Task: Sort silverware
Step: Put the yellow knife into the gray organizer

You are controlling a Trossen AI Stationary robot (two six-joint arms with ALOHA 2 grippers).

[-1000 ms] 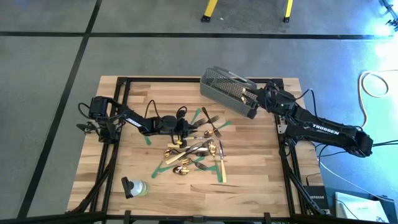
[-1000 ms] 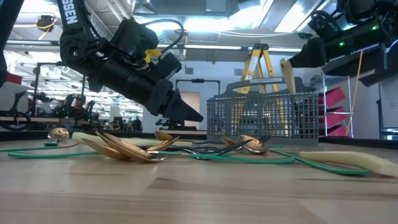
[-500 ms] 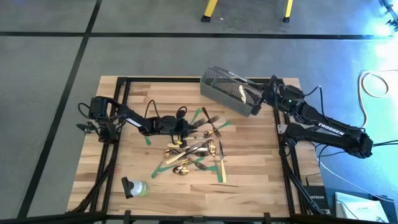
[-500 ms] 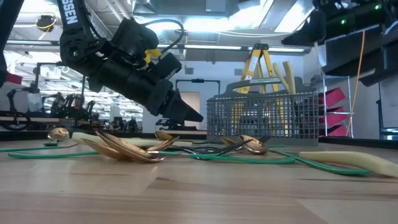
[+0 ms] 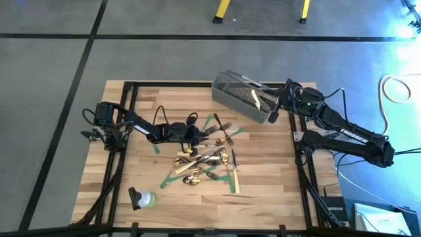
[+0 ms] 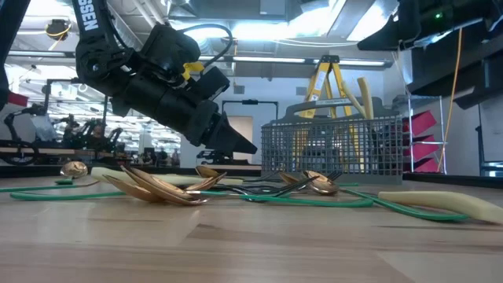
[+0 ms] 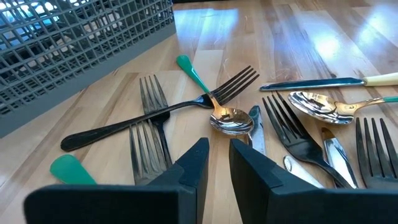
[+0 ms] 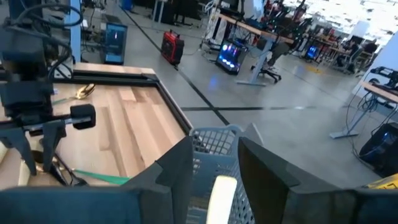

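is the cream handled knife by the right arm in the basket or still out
In. The cream-handled knife stands inside the grey mesh basket, handle poking above the rim in the low view; the right gripper is beside it, open and empty.

Silverware [image 5: 209, 160] heaped mid-table, cream-handled knife [image 5: 254, 99] in basket.

A large open robotics lab or workshop. Rows of workbenches [image 8: 267, 31] with equipment stand on a grey concrete floor [image 8: 205, 93]. A yellow stepladder [image 6: 324, 82] rises under bright ceiling lights [image 6: 259, 31].
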